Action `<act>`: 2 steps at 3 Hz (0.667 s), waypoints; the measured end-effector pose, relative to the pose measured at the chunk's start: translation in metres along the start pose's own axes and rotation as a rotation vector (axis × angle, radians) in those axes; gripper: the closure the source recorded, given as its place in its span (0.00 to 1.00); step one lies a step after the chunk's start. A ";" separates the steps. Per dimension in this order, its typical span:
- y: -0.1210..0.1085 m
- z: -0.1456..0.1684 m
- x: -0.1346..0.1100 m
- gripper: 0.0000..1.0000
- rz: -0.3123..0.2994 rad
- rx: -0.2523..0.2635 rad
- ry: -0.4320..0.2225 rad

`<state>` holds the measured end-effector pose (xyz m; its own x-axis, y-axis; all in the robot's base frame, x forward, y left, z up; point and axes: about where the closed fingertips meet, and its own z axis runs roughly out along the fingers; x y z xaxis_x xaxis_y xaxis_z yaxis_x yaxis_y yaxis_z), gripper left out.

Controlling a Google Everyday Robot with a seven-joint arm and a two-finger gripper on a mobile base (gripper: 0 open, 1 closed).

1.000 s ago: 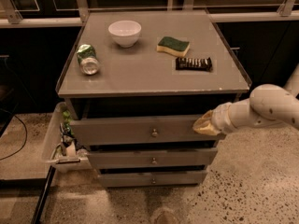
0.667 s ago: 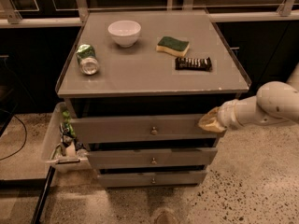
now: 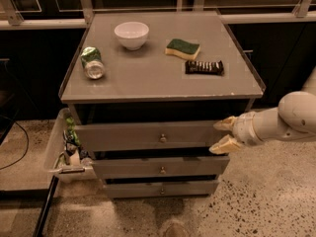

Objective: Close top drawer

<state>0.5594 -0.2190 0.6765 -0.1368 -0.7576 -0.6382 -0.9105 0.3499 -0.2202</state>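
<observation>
I have the cream pincer [image 3: 224,135] spread wide, gripping nothing, at the right end of the top drawer [image 3: 128,135]; flat grey front, small round metal knob [image 3: 162,138].

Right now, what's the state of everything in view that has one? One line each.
Wide grey wooden top drawer: pulled part way out, not closed.
Gripper: at the right end of that drawer's front, jaws open.
White round bowl: upright.
Green metal can: lying on its side.
Green-and-yellow sponge: flat, green side up.
Dark snack bar packet: lying flat.
</observation>
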 end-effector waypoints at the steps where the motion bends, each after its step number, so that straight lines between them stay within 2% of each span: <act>1: 0.041 -0.027 0.003 0.61 0.039 -0.053 -0.006; 2: 0.050 -0.030 0.004 0.58 0.042 -0.077 -0.006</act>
<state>0.5017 -0.2212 0.6850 -0.1738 -0.7399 -0.6499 -0.9312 0.3382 -0.1360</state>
